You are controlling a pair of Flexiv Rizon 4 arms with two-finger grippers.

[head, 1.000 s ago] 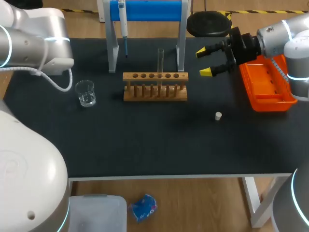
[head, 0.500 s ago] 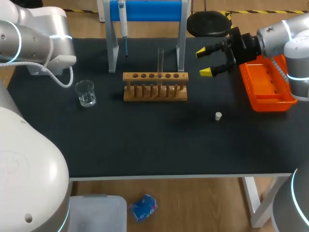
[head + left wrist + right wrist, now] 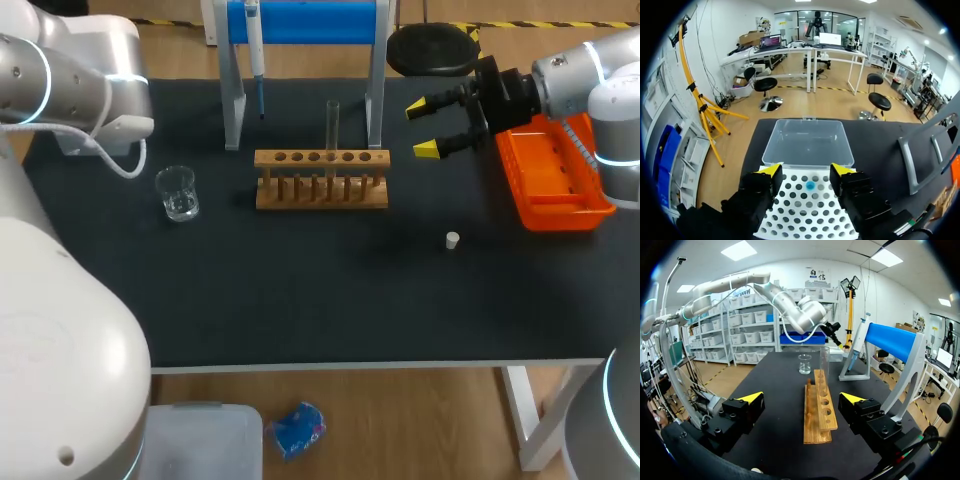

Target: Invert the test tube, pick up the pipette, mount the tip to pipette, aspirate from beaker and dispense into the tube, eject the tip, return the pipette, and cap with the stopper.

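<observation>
The left arm (image 3: 75, 75) has shifted slightly, its left gripper (image 3: 806, 170) spread above a tip rack (image 3: 805, 212); the right gripper (image 3: 424, 128), also spread, faces the test-tube rack (image 3: 321, 182).

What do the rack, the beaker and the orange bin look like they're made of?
The rack: wood, pale brown and matte, with grain showing along its top.
The beaker: clear and shiny, probably glass, though clear plastic can't be ruled out; the dark table shows through it.
The orange bin: most likely plastic, one even bright colour with smooth moulded ribs.
</observation>
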